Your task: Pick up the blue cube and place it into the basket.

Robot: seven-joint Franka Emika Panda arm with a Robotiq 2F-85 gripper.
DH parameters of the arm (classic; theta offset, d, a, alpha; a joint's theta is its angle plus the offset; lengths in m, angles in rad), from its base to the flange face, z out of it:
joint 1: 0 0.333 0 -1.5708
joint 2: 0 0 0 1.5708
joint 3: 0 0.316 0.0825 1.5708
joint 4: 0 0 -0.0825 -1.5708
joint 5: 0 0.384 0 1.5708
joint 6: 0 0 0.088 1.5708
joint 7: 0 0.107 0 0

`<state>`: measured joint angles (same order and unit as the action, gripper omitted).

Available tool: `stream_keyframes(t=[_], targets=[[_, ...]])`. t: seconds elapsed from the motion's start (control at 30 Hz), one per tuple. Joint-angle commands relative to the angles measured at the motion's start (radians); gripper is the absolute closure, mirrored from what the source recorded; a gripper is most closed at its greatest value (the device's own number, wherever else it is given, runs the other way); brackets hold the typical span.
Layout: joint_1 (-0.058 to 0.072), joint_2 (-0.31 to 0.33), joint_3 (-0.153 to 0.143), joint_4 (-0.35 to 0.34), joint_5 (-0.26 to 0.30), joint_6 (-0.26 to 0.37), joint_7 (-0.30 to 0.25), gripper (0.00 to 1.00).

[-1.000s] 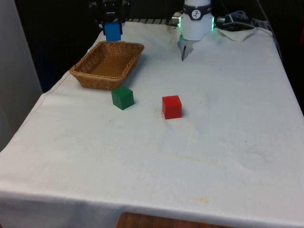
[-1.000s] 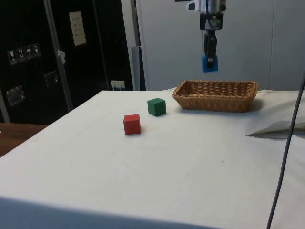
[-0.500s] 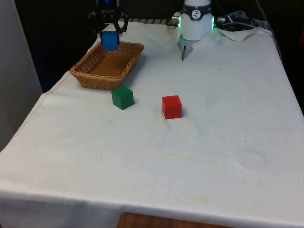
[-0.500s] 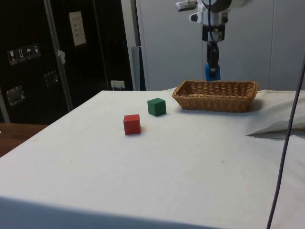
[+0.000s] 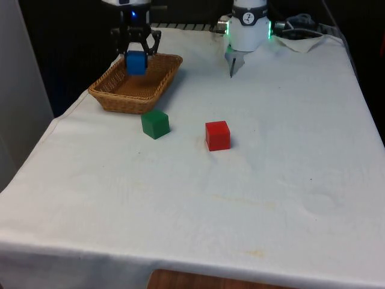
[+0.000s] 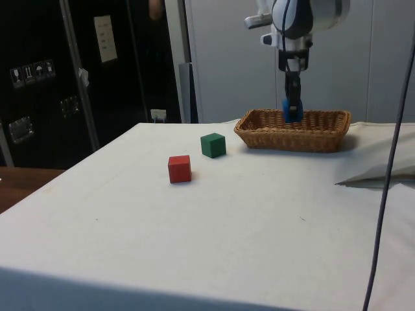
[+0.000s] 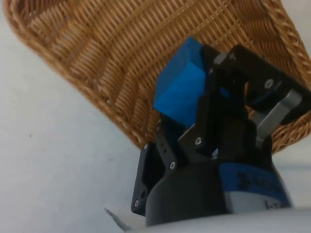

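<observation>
**Blue cube held over the wicker basket**

The gripper (image 5: 136, 53) hangs above the wicker basket (image 5: 108, 96), its jaws closed on the blue cube (image 5: 136, 62), which sits between them just over the basket's interior, clear of the weave. The green cube (image 5: 156, 124) rests on the white tabletop (image 5: 271, 168) just in front of the basket; the red cube (image 5: 217, 135) lies beyond it, farther from the basket.

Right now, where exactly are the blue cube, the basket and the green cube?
blue cube (image 5: 136, 62), front view, its facing side.
basket (image 5: 107, 99), front view, its woven near wall.
green cube (image 6: 213, 145), side view, its facing side.
</observation>
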<state>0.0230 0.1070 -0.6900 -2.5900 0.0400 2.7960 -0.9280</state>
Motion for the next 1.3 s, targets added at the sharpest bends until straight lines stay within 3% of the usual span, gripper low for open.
stream_keyframes(t=[0.0,0.1,0.13,0.17,0.43,0.47,0.5,0.77,0.8,0.83,1.03,1.07,1.1,1.27], targets=[[-0.006,-0.009,0.012,-0.009,0.033,0.015,-0.027,1.00],[-0.008,0.013,0.016,-0.007,0.064,0.032,-0.045,1.00],[0.000,0.034,0.001,0.003,0.041,0.025,-0.025,1.00],[-0.009,0.020,0.018,-0.006,0.075,0.036,-0.052,1.00],[-0.015,0.067,0.026,0.012,0.171,0.043,-0.108,1.00],[0.000,0.085,0.002,0.021,0.137,0.034,-0.080,1.00],[-0.016,0.071,0.026,0.014,0.181,0.042,-0.113,1.00],[-0.015,0.105,0.035,0.032,0.285,0.031,-0.170,1.00],[0.000,0.126,0.013,0.036,0.259,0.031,-0.148,1.00],[-0.015,0.108,0.037,0.033,0.294,0.030,-0.174,1.00],[-0.015,0.121,0.049,0.036,0.342,0.030,-0.192,1.00],[0.000,0.142,0.028,0.038,0.318,0.031,-0.169,1.00],[-0.015,0.123,0.049,0.036,0.346,0.031,-0.193,1.00],[-0.008,0.134,0.042,0.037,0.348,0.030,-0.189,1.00]])
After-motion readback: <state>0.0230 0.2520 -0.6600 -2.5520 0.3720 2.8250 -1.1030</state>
